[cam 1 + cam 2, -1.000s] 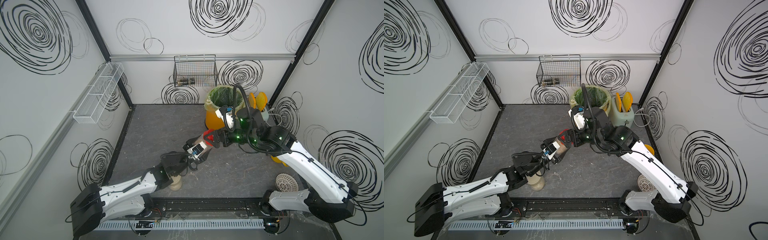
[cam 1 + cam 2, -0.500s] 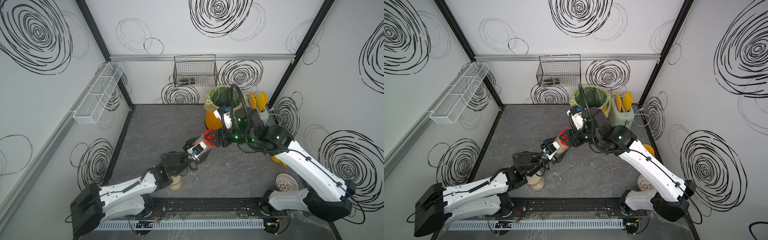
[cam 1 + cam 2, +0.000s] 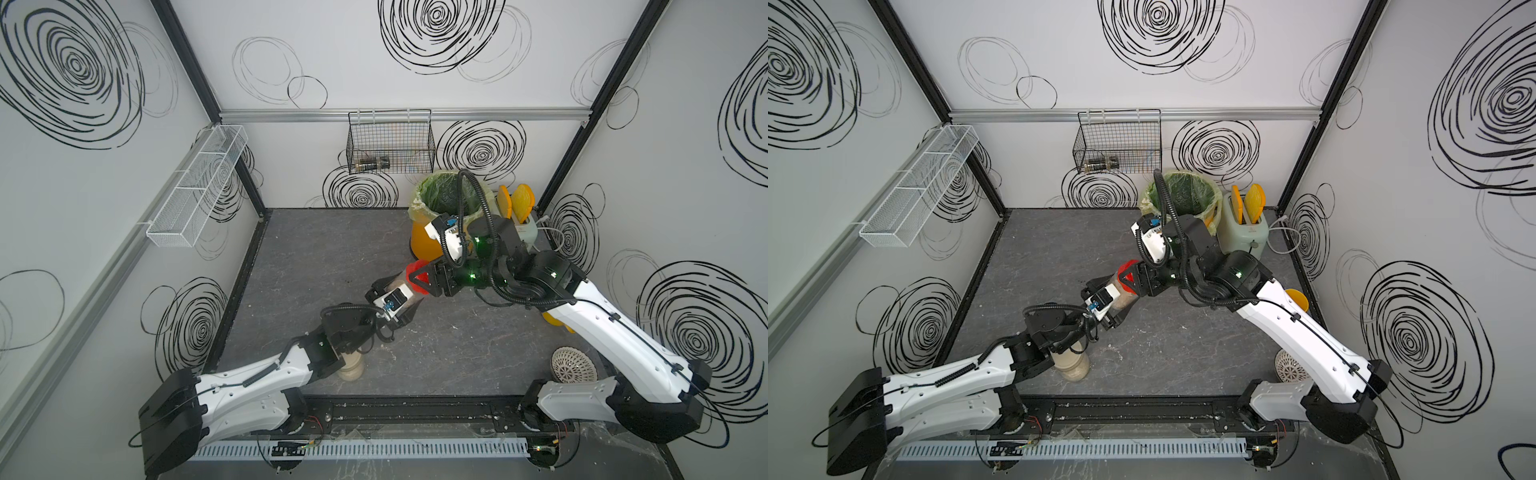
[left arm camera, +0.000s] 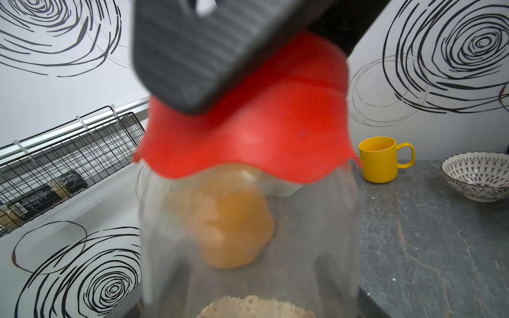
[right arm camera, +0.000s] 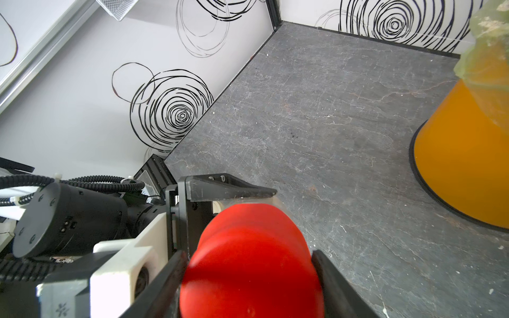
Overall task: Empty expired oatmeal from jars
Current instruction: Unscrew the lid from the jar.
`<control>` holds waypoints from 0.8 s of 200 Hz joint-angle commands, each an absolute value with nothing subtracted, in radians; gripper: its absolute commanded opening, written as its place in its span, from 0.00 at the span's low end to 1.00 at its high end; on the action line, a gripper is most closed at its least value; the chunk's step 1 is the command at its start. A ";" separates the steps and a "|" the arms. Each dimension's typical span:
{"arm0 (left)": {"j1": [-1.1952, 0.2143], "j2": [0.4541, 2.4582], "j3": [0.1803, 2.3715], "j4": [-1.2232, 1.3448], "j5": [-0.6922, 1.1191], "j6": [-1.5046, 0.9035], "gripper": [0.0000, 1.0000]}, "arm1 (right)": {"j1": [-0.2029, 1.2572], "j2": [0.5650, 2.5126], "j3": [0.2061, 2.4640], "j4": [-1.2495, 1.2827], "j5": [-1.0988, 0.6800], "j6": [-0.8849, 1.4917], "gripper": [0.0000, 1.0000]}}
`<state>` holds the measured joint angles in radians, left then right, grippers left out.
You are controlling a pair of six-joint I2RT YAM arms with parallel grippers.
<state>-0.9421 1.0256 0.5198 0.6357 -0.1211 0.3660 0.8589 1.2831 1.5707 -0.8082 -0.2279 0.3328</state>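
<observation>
Red plastic, the flared screw cap (image 4: 248, 132) of the slim clear cylindrical jar (image 3: 399, 284) sits between the ribbed black fingers (image 5: 327, 275) of the right hand (image 5: 249, 258), which press on both of its sides. The left hand (image 3: 395, 297) is closed round the jar's clear body and holds it tilted above the grey stone-look surface (image 3: 332, 257), cap end toward the right hand. Pale flaky oatmeal (image 4: 256, 308) lies in the end of the jar nearest the left hand. The wider clear jar with the flat beige lid (image 3: 1074, 368) stands upright on the surface behind the left hand, partly under that arm, and it too shows oatmeal through its wall. The yellow bin with green liner (image 3: 419, 245) stands near the right hand.
</observation>
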 commanded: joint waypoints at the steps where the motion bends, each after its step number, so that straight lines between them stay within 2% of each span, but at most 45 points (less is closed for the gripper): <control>1: -0.937 0.998 0.529 0.733 -0.088 0.351 0.68 | 0.857 1.282 1.543 -0.825 -0.269 0.300 0.54; 58: -0.931 0.989 0.532 0.726 -0.062 0.338 0.68 | 0.853 1.269 1.537 -0.818 -0.312 0.244 0.53; 100: -0.927 0.970 0.534 0.714 -0.032 0.325 0.67 | 0.845 1.233 1.531 -0.819 -0.421 0.044 0.52; 138: -0.925 0.952 0.530 0.694 -0.005 0.318 0.66 | 0.834 1.178 1.493 -0.812 -0.479 -0.192 0.44; 160: -0.925 0.943 0.520 0.689 0.006 0.312 0.65 | 0.827 1.139 1.466 -0.781 -0.506 -0.269 0.33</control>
